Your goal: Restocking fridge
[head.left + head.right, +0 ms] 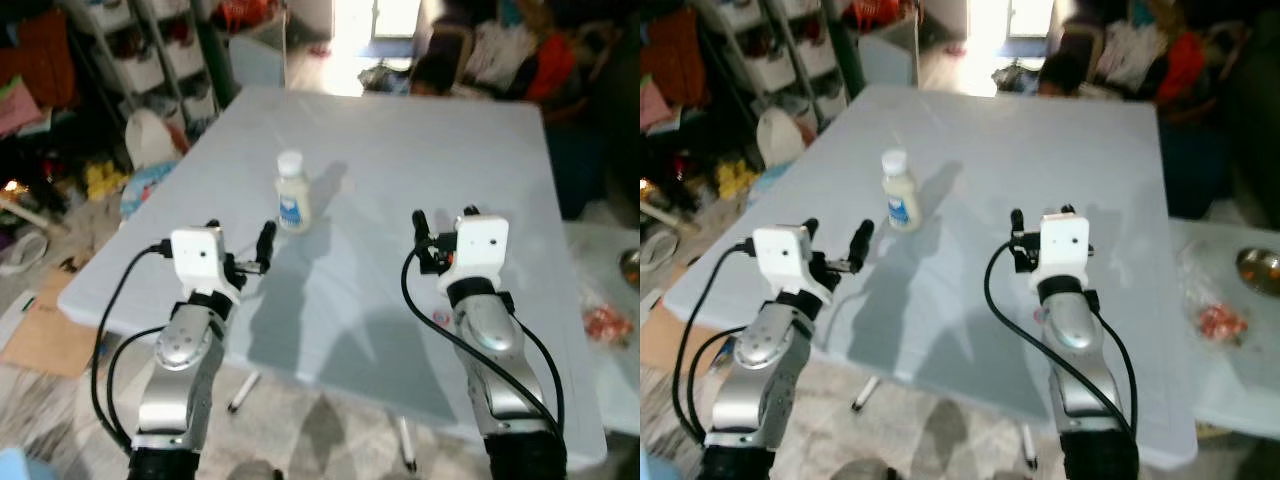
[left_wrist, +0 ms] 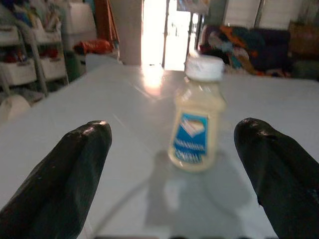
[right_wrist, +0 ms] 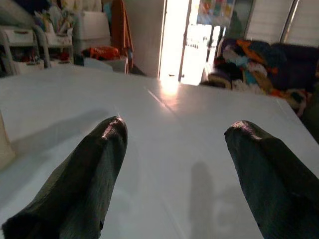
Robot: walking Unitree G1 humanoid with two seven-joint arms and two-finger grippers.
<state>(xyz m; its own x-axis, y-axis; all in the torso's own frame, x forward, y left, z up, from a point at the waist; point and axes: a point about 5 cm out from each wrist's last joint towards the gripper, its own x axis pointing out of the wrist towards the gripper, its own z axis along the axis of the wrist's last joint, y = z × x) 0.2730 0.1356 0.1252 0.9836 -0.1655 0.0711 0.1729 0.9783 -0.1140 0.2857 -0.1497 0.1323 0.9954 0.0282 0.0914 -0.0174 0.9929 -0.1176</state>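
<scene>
One bottle (image 1: 292, 204) upright on pale smooth table (image 1: 450, 170), cream-coloured, white cap, blue label. Left gripper (image 1: 240, 247) near bottle, fingers spread, nothing between. Right gripper (image 1: 445, 233) hovers over bare tabletop, fingers spread. Cluttered shelving (image 1: 150, 50) and white jug (image 1: 150, 135) beyond table's left edge.

Strong daylight enters through a doorway (image 3: 187, 35) beyond the far edge of the table (image 1: 420, 190), overexposed to plain white in every view. Glare streaks the tabletop nearest it. The shadow of the bottle (image 2: 198, 114) falls to the right, away from the camera. The bottle's label is softly blurred; shelving left of the table lies dim, and foreground fingers (image 2: 60, 174) are unfocused.
</scene>
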